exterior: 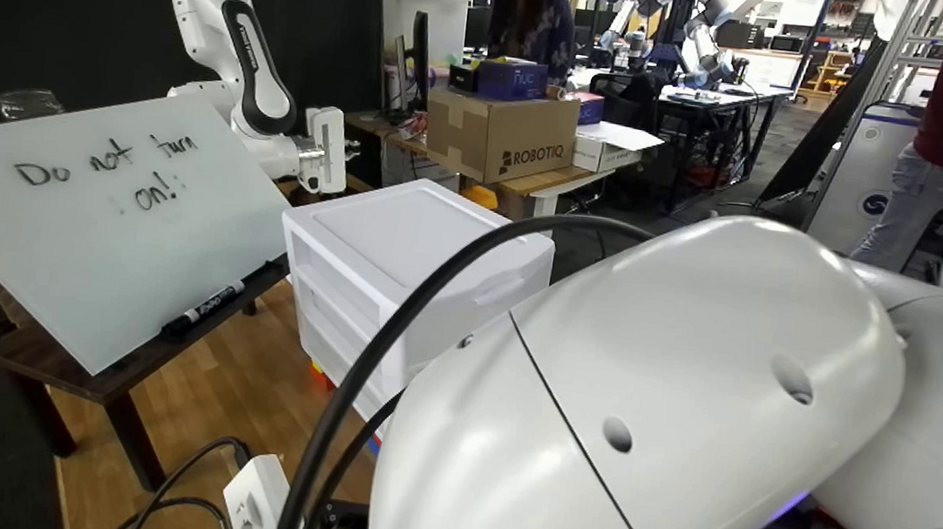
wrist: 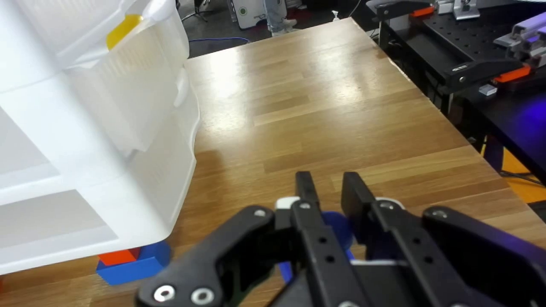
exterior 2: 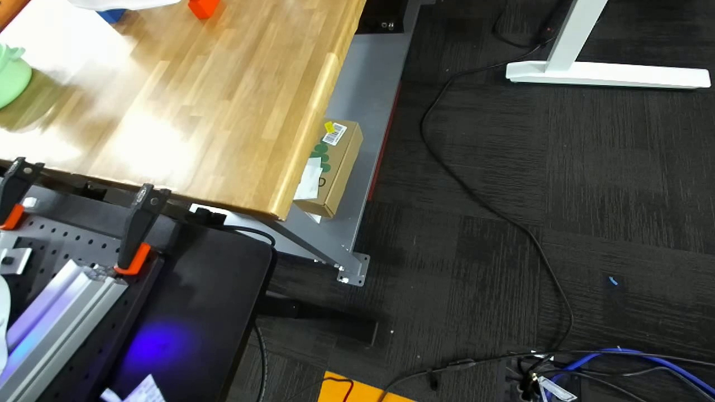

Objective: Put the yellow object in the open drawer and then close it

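A white translucent drawer unit (exterior: 414, 228) stands on the table, with its drawer fronts mostly hidden by the arm. In the wrist view the drawer unit (wrist: 102, 166) fills the left side. The yellow object (wrist: 123, 30) shows at the top opening of a translucent drawer (wrist: 123, 100) above the lowest. The lowest drawer (wrist: 170, 170) looks pushed in. My gripper (wrist: 327, 181) is low, in front of the unit, its fingers a narrow gap apart. A blue object (wrist: 339, 228) shows between and behind the fingers. I cannot tell whether it is held or lies on the table.
Red (wrist: 119, 256) and blue (wrist: 134, 266) blocks sit under the unit. A whiteboard (exterior: 116, 227), a power strip (exterior: 258, 505) and black cables are close by. A light green thing (exterior 2: 14, 78) stands on the wooden table (exterior 2: 223, 111). Clamps (exterior 2: 139, 223) line its edge.
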`<action>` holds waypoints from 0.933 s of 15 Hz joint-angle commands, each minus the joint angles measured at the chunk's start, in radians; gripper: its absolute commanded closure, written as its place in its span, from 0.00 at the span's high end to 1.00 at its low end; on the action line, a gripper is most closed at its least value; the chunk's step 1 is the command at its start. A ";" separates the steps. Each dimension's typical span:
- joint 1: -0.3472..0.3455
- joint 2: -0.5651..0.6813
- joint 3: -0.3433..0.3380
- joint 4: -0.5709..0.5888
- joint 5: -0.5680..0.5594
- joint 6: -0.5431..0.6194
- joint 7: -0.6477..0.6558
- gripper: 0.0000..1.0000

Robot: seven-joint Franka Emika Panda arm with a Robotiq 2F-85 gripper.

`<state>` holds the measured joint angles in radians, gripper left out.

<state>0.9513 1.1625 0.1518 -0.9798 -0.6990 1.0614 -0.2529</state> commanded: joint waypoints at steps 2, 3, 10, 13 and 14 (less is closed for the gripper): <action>0.005 0.009 -0.009 0.016 0.003 -0.004 -0.007 0.22; 0.005 0.009 -0.009 0.016 0.003 -0.004 -0.007 0.22; 0.021 0.023 -0.011 0.046 -0.020 0.002 -0.043 0.06; 0.045 0.029 -0.010 0.061 -0.037 0.014 -0.087 0.06; 0.055 0.034 -0.009 0.071 -0.043 0.020 -0.109 0.06</action>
<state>0.9789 1.1643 0.1516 -0.9635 -0.7071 1.0733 -0.2901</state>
